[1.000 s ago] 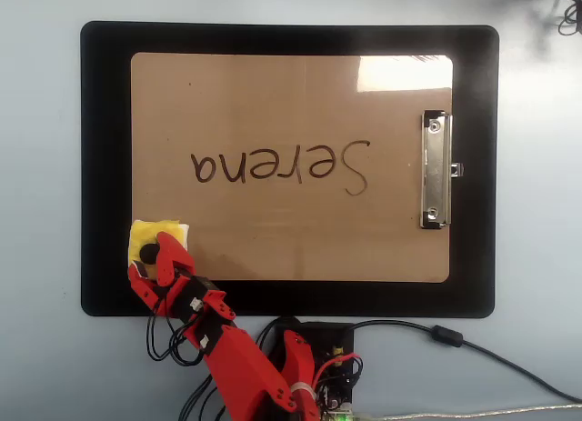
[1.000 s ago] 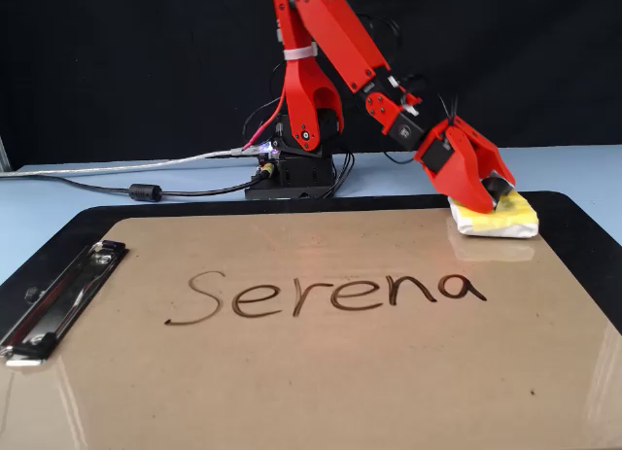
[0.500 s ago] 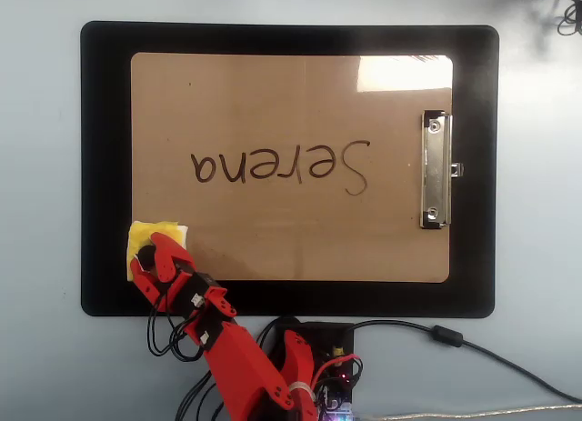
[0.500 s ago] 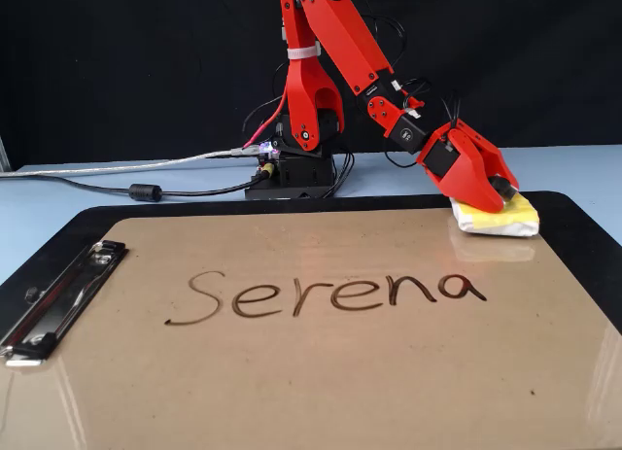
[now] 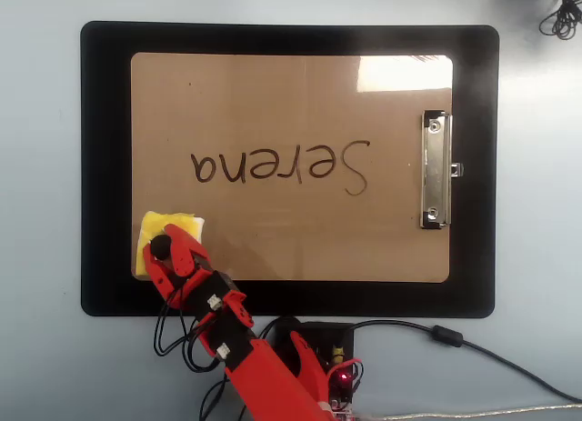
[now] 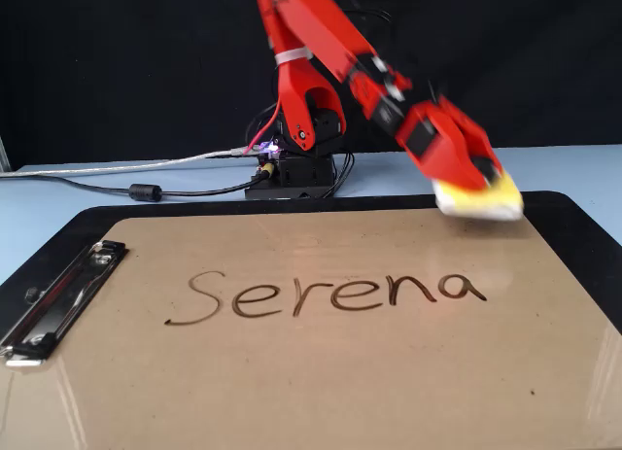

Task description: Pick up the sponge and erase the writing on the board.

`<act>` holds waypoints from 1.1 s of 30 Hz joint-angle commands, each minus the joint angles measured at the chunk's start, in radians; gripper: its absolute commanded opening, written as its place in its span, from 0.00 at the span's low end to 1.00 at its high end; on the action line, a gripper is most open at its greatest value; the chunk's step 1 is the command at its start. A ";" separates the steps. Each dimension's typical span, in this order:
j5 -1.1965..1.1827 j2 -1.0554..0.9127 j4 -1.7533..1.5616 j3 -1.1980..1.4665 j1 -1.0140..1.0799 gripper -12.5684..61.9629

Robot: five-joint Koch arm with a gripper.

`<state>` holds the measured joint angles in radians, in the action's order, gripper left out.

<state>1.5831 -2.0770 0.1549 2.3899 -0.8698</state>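
The tan board (image 5: 291, 94) (image 6: 292, 372) lies on a black mat. Across its middle runs the dark writing "Serena" (image 5: 282, 166) (image 6: 330, 293), upside down in the overhead view. The yellow sponge (image 5: 177, 228) (image 6: 484, 199) hangs just above the board's corner, at the lower left in the overhead view and at the far right in the fixed view. My red gripper (image 5: 165, 248) (image 6: 479, 178) is shut on the sponge's black knob (image 5: 160, 248). Both are motion-blurred in the fixed view.
A silver clip (image 5: 435, 171) (image 6: 58, 299) holds one short edge of the board. The black mat (image 5: 105, 166) (image 6: 573, 226) frames the board. The arm's base (image 5: 314, 348) (image 6: 296, 168) and its cables (image 5: 455, 344) (image 6: 126, 190) lie beside the mat.
The gripper has closed on the sponge and lifted it off the board's corner. It has shifted slightly toward the board's middle, rightward in the overhead view.
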 commanded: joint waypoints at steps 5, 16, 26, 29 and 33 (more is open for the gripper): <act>-0.135 -0.233 0.890 -0.436 0.666 0.06; -0.301 0.199 0.368 -0.408 1.289 0.06; -0.296 0.238 0.184 -0.224 1.299 0.06; -0.296 0.199 0.173 -0.175 1.293 0.06; -0.298 0.207 0.077 -0.114 1.293 0.06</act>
<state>1.2778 -1.8408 0.3283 2.2810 0.4188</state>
